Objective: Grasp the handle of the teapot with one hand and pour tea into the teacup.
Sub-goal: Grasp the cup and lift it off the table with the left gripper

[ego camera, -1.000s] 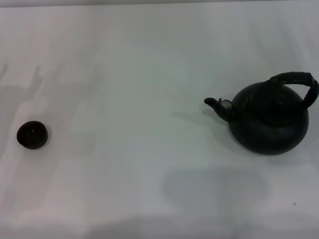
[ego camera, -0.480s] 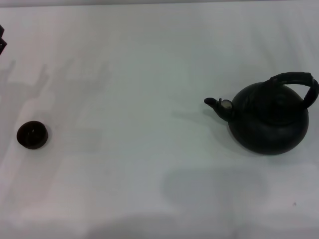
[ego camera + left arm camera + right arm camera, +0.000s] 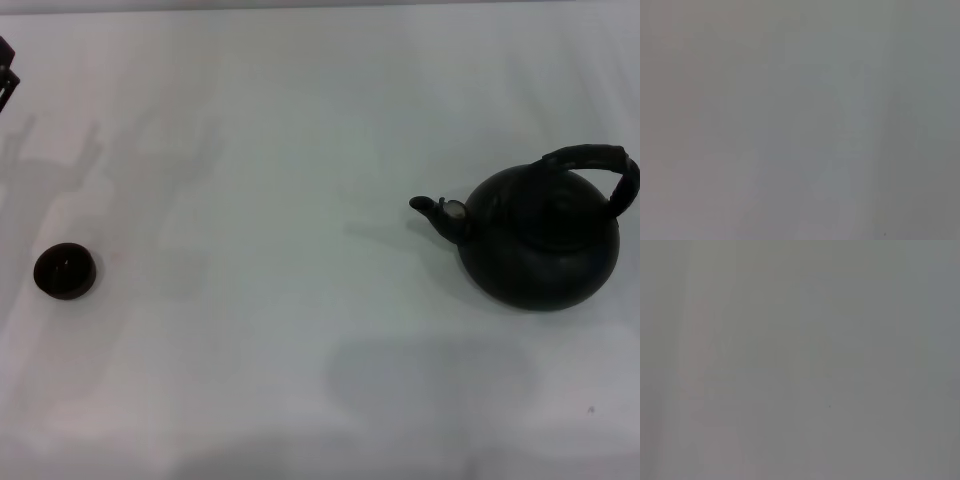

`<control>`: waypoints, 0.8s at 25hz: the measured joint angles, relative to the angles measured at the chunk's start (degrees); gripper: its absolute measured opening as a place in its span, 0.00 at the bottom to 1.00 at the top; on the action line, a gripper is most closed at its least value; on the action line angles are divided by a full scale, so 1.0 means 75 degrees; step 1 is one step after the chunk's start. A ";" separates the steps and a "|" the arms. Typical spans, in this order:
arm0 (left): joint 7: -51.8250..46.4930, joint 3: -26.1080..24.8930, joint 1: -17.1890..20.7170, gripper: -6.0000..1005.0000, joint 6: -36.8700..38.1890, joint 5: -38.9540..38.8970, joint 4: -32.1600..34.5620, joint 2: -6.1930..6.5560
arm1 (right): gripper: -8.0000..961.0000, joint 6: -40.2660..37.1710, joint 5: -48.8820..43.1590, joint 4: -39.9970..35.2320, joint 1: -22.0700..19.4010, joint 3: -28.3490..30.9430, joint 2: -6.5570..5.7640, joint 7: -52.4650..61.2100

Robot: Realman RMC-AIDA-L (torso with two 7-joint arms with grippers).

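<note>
1. At the far left edge of the head view, a sliver of the left pincer shows — its opening cannot be told, and it touches nothing.
2. Nearer than it, the teacup sits on the white bench.
3. Well off to its right stands the teapot — handle arched up, spout toward the teacup.

Your left pincer barely showing at the bench's far left edge, teacup nearer you and just inboard of it, teapot well apart across the bench, spout aimed back toward the pincer's side, handle arched overhead.
</note>
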 joint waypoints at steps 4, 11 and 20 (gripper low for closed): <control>0.0000 0.0000 -0.0010 0.86 0.0046 0.0000 0.0002 -0.0001 | 0.91 0.0007 -0.0004 0.0007 0.0005 0.0002 0.0000 0.0003; 0.0003 0.0000 0.0001 0.86 0.0092 -0.0001 0.0002 -0.0001 | 0.91 0.0045 -0.0014 0.0010 0.0039 -0.0022 0.0000 0.0130; 0.0018 0.0000 0.0026 0.86 0.0092 -0.0001 -0.0011 -0.0015 | 0.91 0.0064 -0.0014 0.0003 0.0068 -0.0044 0.0000 0.0190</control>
